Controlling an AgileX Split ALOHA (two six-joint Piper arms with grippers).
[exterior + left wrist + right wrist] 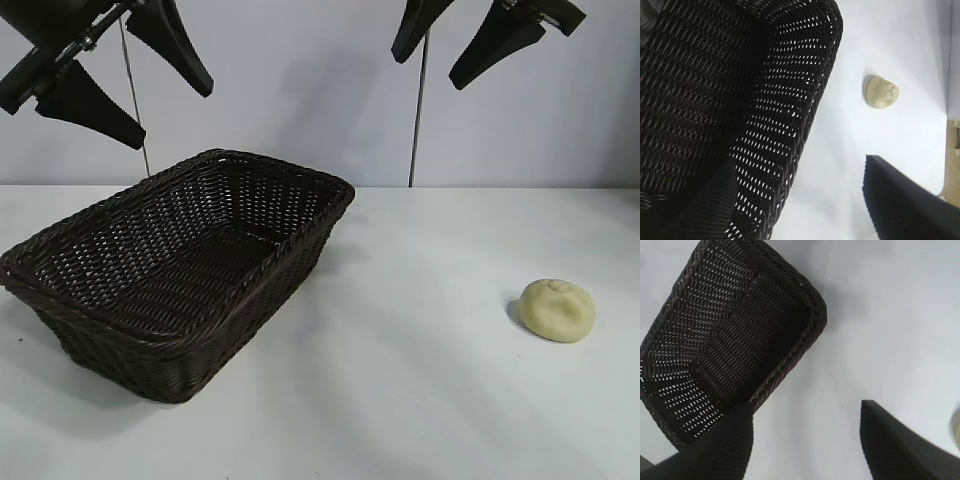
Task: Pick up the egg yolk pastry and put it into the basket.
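The egg yolk pastry (557, 310), a small pale-yellow dome, lies on the white table at the right, well apart from the basket. The dark brown wicker basket (255, 275) stands at the left with nothing in it. My left gripper (170, 115) hangs open high above the basket's back left. My right gripper (430, 70) hangs open high over the table's back, between basket and pastry. The left wrist view looks down on the basket wall (790, 125) and the pastry (881, 91), with the left gripper (797, 170) holding nothing. In the right wrist view the right gripper (805, 407) is likewise bare beside the basket (730, 330).
Bare white table (420, 300) stretches between basket and pastry. A pale wall stands behind, with two thin vertical rods (415, 120) against it. The table's edge (946, 115) shows in the left wrist view beyond the pastry.
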